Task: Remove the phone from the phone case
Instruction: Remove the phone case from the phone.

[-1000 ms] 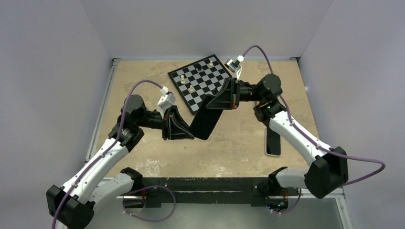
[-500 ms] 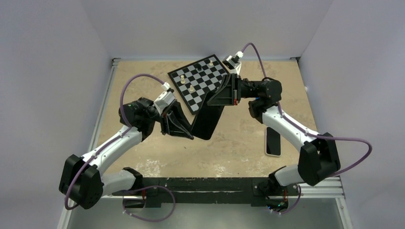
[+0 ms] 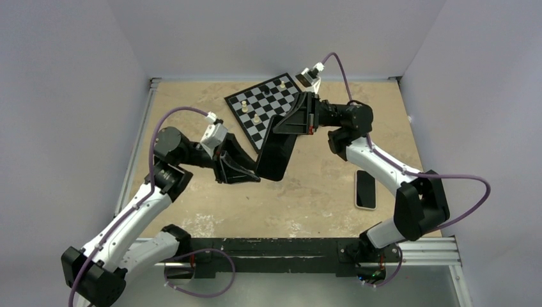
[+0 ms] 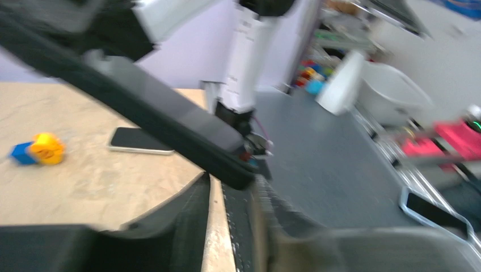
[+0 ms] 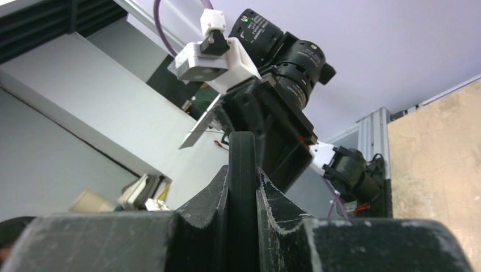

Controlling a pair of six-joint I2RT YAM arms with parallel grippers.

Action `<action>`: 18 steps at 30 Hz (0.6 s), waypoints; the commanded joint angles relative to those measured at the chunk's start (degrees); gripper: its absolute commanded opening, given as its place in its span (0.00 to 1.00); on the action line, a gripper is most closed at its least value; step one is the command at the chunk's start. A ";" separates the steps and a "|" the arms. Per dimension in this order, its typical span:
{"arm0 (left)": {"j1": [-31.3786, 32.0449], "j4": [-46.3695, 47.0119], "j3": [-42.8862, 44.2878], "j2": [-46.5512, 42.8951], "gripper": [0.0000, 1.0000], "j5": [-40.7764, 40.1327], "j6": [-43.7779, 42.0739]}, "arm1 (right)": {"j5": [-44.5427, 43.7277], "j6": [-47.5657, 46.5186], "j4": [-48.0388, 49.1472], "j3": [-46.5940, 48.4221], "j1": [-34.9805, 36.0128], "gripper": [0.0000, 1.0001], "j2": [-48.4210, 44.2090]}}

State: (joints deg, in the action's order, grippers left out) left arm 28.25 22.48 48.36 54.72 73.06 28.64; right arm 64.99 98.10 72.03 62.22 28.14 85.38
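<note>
The phone case [image 3: 276, 157], a thin black shell, hangs in the air over the middle of the table, held by my right gripper alone. My right gripper [image 3: 289, 126] is shut on its upper end; in the right wrist view the case [image 5: 243, 153] stands edge-on between the jaws of that gripper [image 5: 243, 170]. My left gripper [image 3: 250, 171] is slightly open at its lower end, not holding it; in the blurred left wrist view the case [image 4: 170, 127] ends between the tips of that gripper [image 4: 232, 184]. The phone [image 3: 365, 189] lies flat on the table at the right, screen up, apart from the case. It also shows in the left wrist view [image 4: 140, 140].
A chessboard [image 3: 265, 105] with a few pieces lies at the back centre, just behind the right gripper. A small blue and yellow toy [image 4: 38, 149] lies on the table near the phone. Metal rails edge the table on the left [image 3: 131, 166] and at the front.
The case has swung more upright and a little toward the back. The right gripper has moved up a little; the left arm's elbow has shifted while its gripper stayed at the case's lower end.
</note>
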 commanded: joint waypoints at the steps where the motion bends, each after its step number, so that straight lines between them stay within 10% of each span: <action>1: -1.27 -15.22 -2.83 -3.68 0.57 -18.85 -10.32 | 0.33 -12.32 -11.40 2.11 2.15 0.00 -4.37; 5: -1.24 -20.14 -5.46 -9.26 0.69 -20.86 -12.18 | 0.07 -16.38 -14.60 2.53 1.19 0.00 -3.29; 12: -1.29 -26.39 -2.35 -8.64 0.51 -17.80 -15.58 | -0.12 -16.00 -13.48 3.46 1.00 0.00 -0.55; 18: -1.24 -20.36 -2.14 -6.81 0.62 -11.19 -12.09 | -0.70 -20.75 -19.50 4.24 0.97 0.00 -1.29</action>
State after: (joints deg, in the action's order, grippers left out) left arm 27.38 -2.26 43.94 47.40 56.97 15.42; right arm 65.98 80.86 54.72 62.59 29.08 85.47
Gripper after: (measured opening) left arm 0.596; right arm 0.178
